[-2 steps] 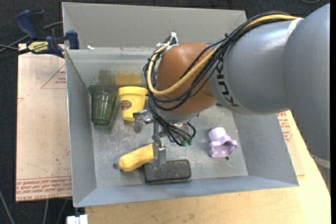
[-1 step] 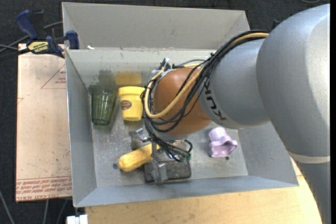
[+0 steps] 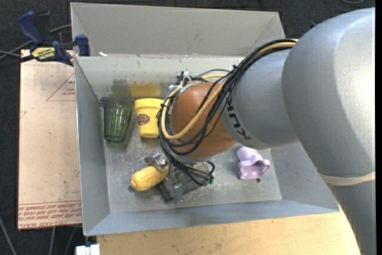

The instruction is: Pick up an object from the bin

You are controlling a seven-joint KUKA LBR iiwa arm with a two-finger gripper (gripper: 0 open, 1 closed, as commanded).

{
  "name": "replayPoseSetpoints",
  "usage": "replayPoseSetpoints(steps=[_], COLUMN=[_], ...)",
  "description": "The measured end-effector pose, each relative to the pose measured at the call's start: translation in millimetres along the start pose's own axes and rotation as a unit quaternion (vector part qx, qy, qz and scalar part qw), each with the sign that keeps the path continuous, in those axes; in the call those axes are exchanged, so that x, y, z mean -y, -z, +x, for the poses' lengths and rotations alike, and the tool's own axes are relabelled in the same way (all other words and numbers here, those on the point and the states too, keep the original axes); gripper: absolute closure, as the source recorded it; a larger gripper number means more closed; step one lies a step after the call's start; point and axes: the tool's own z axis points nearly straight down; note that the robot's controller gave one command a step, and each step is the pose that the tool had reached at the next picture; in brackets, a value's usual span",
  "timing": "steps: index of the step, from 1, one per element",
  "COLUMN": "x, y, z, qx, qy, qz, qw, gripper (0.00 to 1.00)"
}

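Camera view: gripper [image 3: 171, 181] is hanging near grey metal bin's [image 3: 209, 215] lower wall.
Yellow lemon-shaped fruit [image 3: 147, 178] is lying just left; grip cannot be told.

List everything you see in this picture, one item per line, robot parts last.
bin: one, grey metal, centre of the view
cup: one, clear green, upright, left of the bin floor
tub: one, yellow with a brown mark, right beside the green cup
rounded fruit-like thing: one, yellow, front of the bin, next to the gripper
moulded plastic piece: one, lilac, front right of the bin
arm: one, grey, entering from the right
wrist cover: one, orange, wrapped in cables
gripper: one, dark, low at the front
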Motion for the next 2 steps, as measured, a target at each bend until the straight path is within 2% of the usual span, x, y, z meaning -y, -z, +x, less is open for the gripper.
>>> replayPoseSetpoints(steps=[2], x=[-0.5], y=[4.7], z=[0.5], qx=[-0.0011], qy=[0.005], qz=[-0.001], qw=[1.0000], gripper=[1.00])
